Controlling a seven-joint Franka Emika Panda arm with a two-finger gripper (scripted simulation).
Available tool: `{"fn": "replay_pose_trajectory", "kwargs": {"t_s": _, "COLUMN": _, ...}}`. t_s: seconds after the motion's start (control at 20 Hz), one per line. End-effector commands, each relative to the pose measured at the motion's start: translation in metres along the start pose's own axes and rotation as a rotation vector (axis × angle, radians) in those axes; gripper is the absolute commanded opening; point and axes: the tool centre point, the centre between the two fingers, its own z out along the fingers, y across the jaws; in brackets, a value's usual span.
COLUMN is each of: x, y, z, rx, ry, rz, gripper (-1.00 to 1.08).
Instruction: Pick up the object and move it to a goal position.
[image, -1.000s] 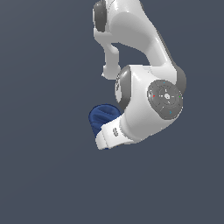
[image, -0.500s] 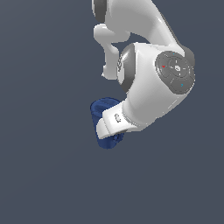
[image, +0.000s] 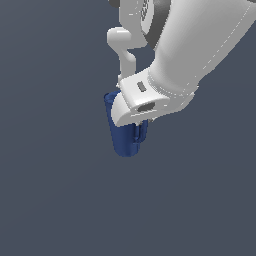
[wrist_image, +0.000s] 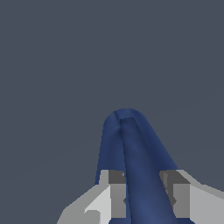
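1. The gripper is clenched on the mug: 2 fingers sit on either side of its handle.
2. The mug's long axis runs straight out from the gripper, away from the wrist.
3. In the exterior view, the mug hangs under the gripper, against plain grey; no goal marker shows.

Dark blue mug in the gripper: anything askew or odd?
Nothing stands out. The dark blue tapered mug hangs under the white gripper. In the wrist view a finger sits on each side of its handle. It looks intact; nothing spilled. Whether the pads actually touch it is hard to tell.
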Motion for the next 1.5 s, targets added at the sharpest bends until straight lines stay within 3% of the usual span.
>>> {"fn": "replay_pose_trajectory", "kwargs": {"t_s": 0.0, "x": -0.014, "y": -0.003, "z": -0.023, "rx": -0.001, "ry": 0.002, "rz": 0.001, "gripper": -1.0}}
{"fn": "replay_pose_trajectory", "kwargs": {"t_s": 0.9, "x": -0.099, "y": -0.024, "z": -0.166, "rx": 0.0, "ry": 0.002, "rz": 0.0, "gripper": -1.0}}
{"fn": "replay_pose_trajectory", "kwargs": {"t_s": 1.45, "x": -0.12, "y": -0.029, "z": -0.206, "rx": 0.0, "ry": 0.002, "rz": 0.001, "gripper": -1.0}}
